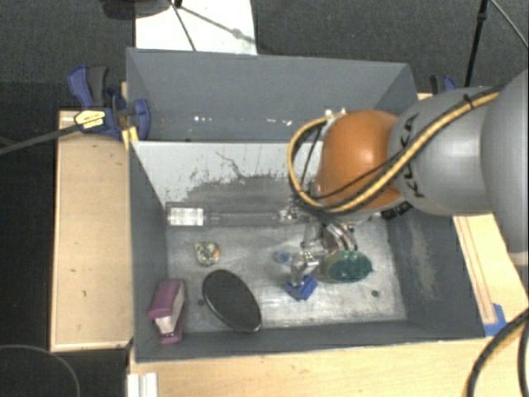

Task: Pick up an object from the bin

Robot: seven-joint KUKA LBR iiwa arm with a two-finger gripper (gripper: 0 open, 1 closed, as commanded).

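My gripper [318, 248] hangs low over the middle right of the bin floor, under the orange wrist cover. Just below it lies a small blue piece [302, 288], partly covered by the gripper. A dark green round thing [350, 267] lies right beside the gripper on its right; whether they touch I cannot tell. A black oval thing [231, 300] rests at the front, left of the gripper.
A purple stapler-like thing [168, 308] lies in the front left corner. A small shiny round thing [207, 252] sits left of centre, and a clear tube-like thing [187, 216] lies along the back wall. The arm and its cables cover the bin's right back part.
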